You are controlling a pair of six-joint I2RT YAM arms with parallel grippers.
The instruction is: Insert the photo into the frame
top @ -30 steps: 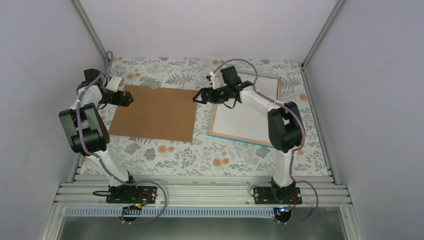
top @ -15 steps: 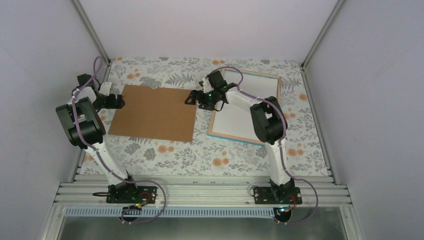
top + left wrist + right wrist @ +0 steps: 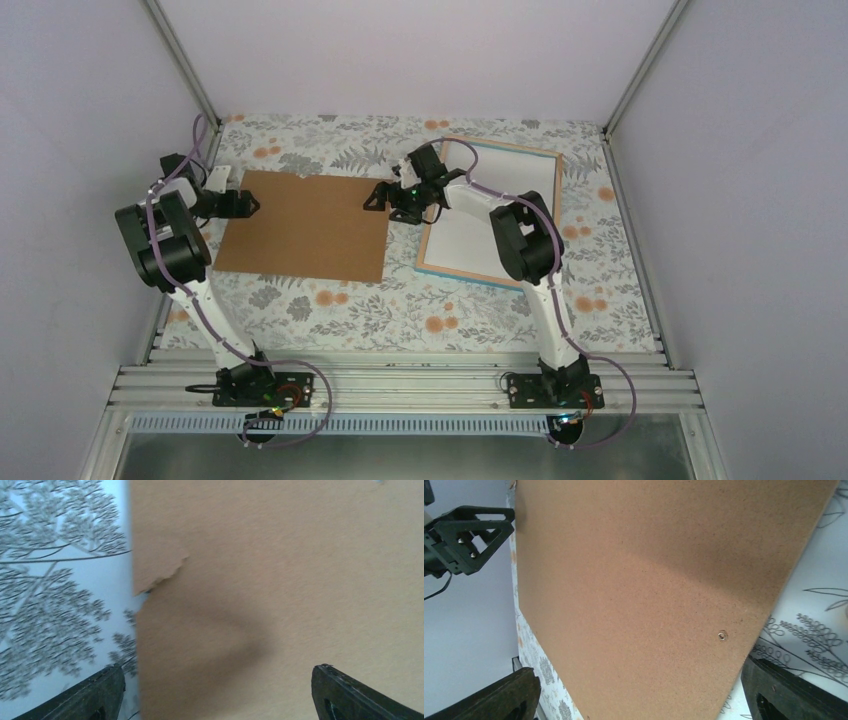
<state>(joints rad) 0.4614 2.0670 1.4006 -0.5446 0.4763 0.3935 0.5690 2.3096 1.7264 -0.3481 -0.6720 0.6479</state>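
Observation:
The frame point(image 3: 468, 276) lies at the right of the table, with a turquoise rim, wood-coloured edges and a white inside. The photo, a plain brown board point(image 3: 305, 226), lies flat left of the frame. My left gripper point(image 3: 247, 203) is open at the board's left edge; in the left wrist view point(image 3: 217, 702) its jaws stand wide over the board point(image 3: 280, 580). My right gripper point(image 3: 377, 198) is open at the board's right edge; in the right wrist view point(image 3: 641, 702) the board point(image 3: 649, 580) fills the space between its jaws.
The board's back edge has a torn notch point(image 3: 167, 572), and a small metal eyelet point(image 3: 722, 635) sits near its right edge. The floral tablecloth point(image 3: 400, 305) covers the table. White walls and metal posts point(image 3: 180, 55) close in the sides and back.
My right gripper has moved left, off the frame and to the board's right edge. My left gripper has shifted a little at the board's left edge. The board has shifted slightly left; the frame has not moved.

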